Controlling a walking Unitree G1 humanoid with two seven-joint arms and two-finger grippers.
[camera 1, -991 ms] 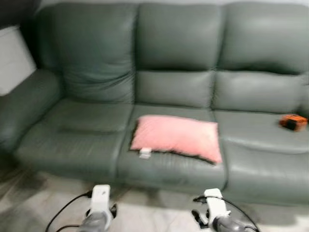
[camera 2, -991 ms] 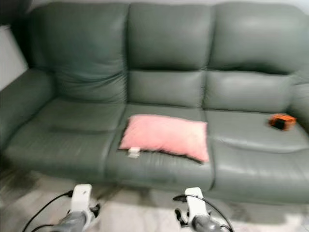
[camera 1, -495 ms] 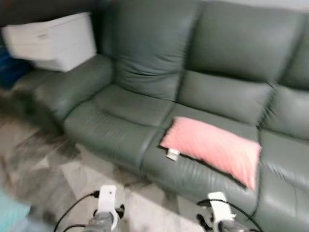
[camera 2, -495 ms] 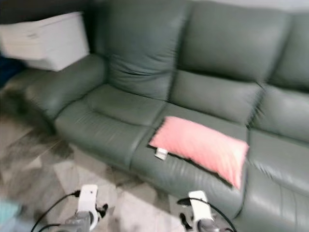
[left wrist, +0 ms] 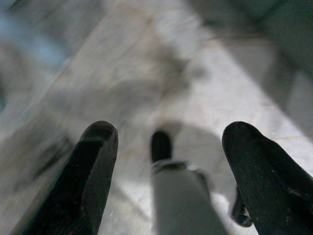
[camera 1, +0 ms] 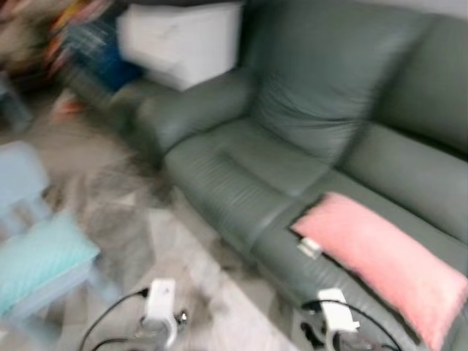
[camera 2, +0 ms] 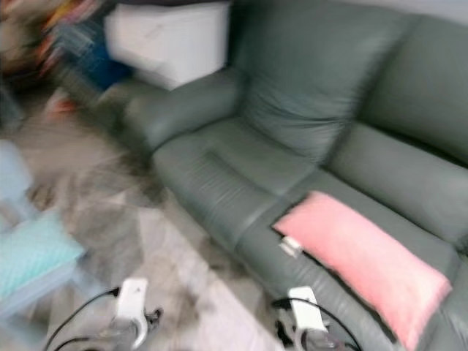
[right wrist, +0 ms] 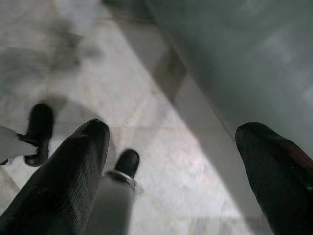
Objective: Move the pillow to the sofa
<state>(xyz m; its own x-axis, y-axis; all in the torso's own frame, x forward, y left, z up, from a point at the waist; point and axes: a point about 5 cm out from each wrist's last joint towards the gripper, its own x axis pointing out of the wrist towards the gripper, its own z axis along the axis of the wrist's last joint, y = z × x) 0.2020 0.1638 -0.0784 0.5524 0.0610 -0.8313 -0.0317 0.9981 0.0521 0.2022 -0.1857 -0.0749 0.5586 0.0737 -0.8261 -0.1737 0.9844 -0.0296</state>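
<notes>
You are seeing the pink pillow [camera 1: 384,263] lying on the seat of the grey-green sofa [camera 1: 307,139], ahead of and above your right end effector [right wrist: 176,171], which is hanging low over the tiled floor [camera 1: 183,263] with its fingers spread and empty. Your left end effector [left wrist: 166,166] is also hanging spread over the floor, well apart from the pillow. The pillow is looking flat and rectangular, with a small white tag [camera 1: 309,248] at its near corner. A white box [camera 1: 183,40] is sitting past the sofa's armrest, and a pale blue seat [camera 1: 36,256] is standing to your left. The head views are blurring.
</notes>
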